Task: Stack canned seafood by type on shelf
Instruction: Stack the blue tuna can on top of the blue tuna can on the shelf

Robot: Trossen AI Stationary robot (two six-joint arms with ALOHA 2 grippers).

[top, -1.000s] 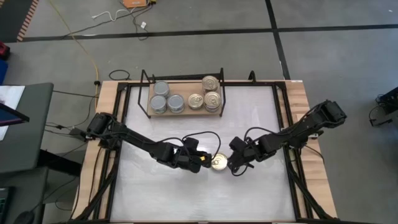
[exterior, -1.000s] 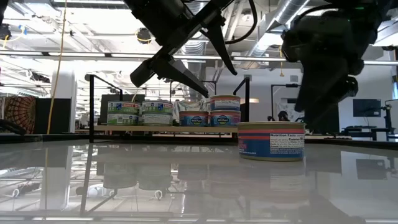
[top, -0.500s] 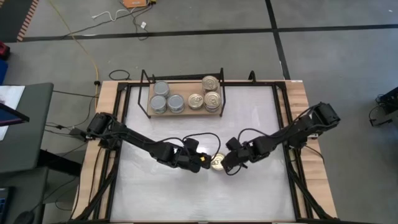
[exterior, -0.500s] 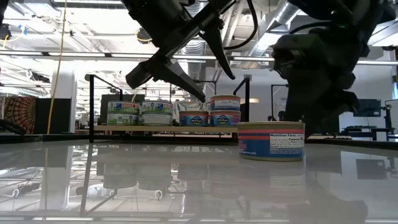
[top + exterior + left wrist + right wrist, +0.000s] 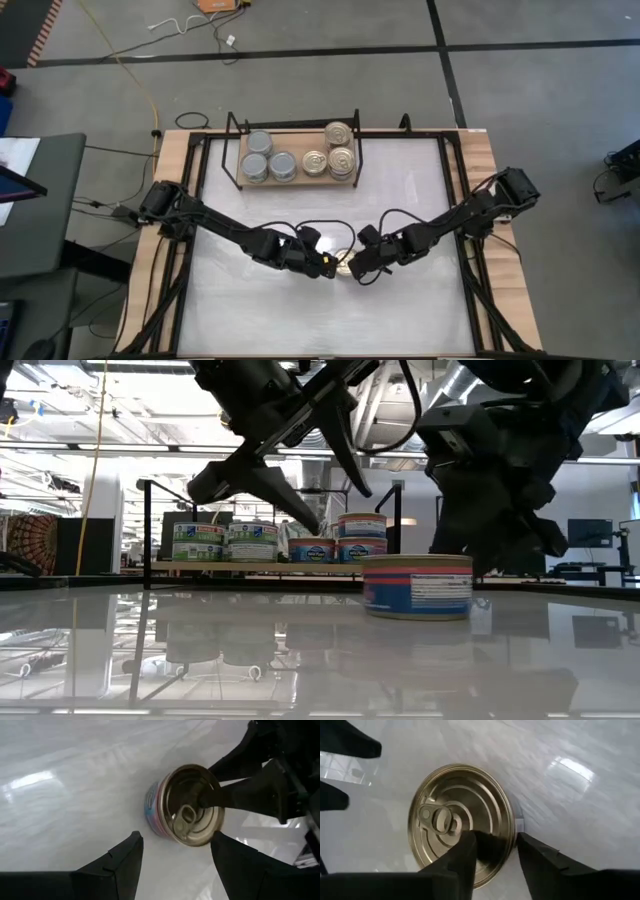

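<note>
A gold-topped can (image 5: 345, 263) with a ring pull stands upright on the white tabletop, also in the low view (image 5: 417, 586). My right gripper (image 5: 495, 851) is open at the can's edge toward the table's right, one finger over the lid and one outside the wall. My left gripper (image 5: 175, 852) hangs open above the table just left of the can (image 5: 187, 805), touching nothing. On the shelf (image 5: 300, 142) at the far side, silver-topped cans (image 5: 265, 160) stand left and gold-topped cans (image 5: 335, 152) right. My right gripper comes slanting down from the table's right and straddles the can's rim (image 5: 512, 832). One finger (image 5: 470, 852) lies over the gold lid beside the ring pull, and the other (image 5: 540, 862) stands outside the wall. The can stays upright on the table. Which finger touches it I cannot tell.
The shelf's black wire frame (image 5: 147, 530) rises at the table's far side; two gold-topped cans are stacked there (image 5: 362, 525). Black rails (image 5: 195, 200) run along the table's left and right sides. Bare white tabletop (image 5: 300, 320) lies near the front edge.
My right gripper has gone down and toward the table's left edge, rolling as it came, and now reaches over the can. The can has slid a little toward the left edge, still upright. My left gripper has tipped slightly and shifted a little down and toward the front edge.
</note>
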